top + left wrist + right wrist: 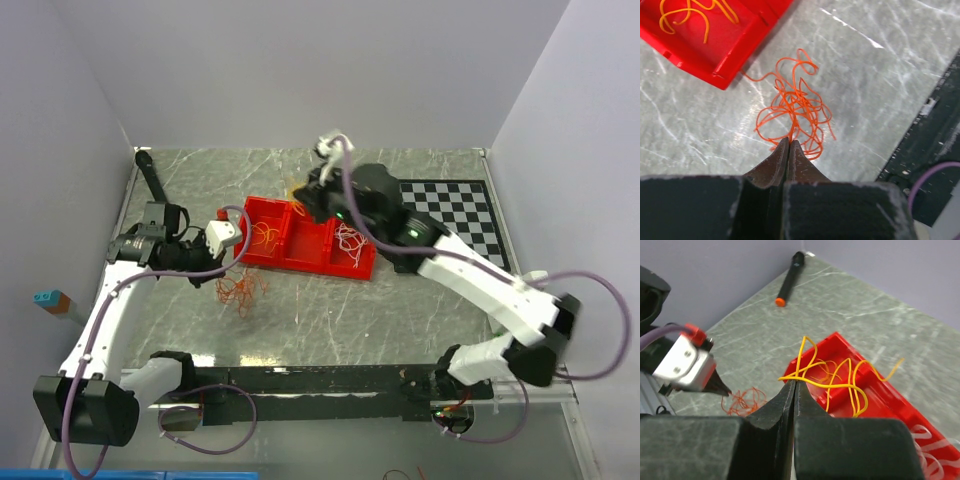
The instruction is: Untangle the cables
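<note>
1. Evidently the orange cable tangle (795, 107), like the yellow cable (820, 384) and the white cables (348, 240), is hair-thin, limp and near weightless. Judged prone to snag and spring back in loops, so any pull should be slow. Best taken at a free end or outer loop, not the knotted middle.
2. Left tool (789, 141): jaws fully closed, with one orange strand running up into the tips — judged pinched. The rest of that tangle lies on the desk (400, 310) just ahead of the tips, near the red tray (300, 264) corner.
3. Right tool (794, 384): jaws fully closed on the yellow cable, whose loops spread beyond the tips above the tray.
4. White cables lie in the tray's right-hand compartment — apart from both tools.
</note>
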Motion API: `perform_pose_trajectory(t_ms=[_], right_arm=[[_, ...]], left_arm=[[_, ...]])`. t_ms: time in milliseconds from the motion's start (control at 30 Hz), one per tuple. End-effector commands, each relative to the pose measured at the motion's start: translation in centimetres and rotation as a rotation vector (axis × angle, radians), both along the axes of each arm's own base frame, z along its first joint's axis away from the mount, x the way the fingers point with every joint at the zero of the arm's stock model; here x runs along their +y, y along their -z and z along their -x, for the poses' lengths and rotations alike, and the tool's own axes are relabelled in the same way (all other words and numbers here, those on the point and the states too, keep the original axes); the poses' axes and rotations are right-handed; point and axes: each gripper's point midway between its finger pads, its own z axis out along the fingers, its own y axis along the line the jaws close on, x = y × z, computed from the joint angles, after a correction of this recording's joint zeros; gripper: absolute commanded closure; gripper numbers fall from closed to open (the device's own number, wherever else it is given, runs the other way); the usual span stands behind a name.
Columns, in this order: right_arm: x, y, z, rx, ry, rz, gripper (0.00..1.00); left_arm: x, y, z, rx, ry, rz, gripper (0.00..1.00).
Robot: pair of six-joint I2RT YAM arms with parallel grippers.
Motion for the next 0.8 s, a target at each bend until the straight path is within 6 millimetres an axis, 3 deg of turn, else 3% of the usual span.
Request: perform_pose_trajectory(t_ms=[0, 133, 233, 367, 567, 767], right_arm=[[4.9, 0.0, -2.6, 0.046, -0.109, -0.057, 1.00], [7.9, 4.1, -6.1, 0.135, -0.121, -0.014, 1.00], [9.9, 5.4, -8.0, 0.166, -0.128, 0.000, 1.00], [11.9, 8.9, -10.2, 0.234, -0.123, 0.040, 1.00], [13.3, 14.9, -12.7, 0.341, -0.102, 0.113, 1.00], [12.9, 18.7, -13.6, 0.410, -0.061, 0.156, 1.00]], left_arm=[[-0.9, -2.6, 0.9, -0.046, 0.059, 0.053, 0.99], [-0.9, -2.8, 1.1, -0.056, 0.059, 0.052, 0.99], [-0.9, -2.5, 1.0, -0.054, 0.058, 0.054, 0.99], [-1.1, -2.5, 0.8, -0.050, 0.054, 0.065, 0.99], [-1.1, -2.5, 0.5, -0.054, 0.058, 0.066, 0.99], [-1.2, -1.8, 0.6, -0.037, 0.058, 0.070, 0.99]])
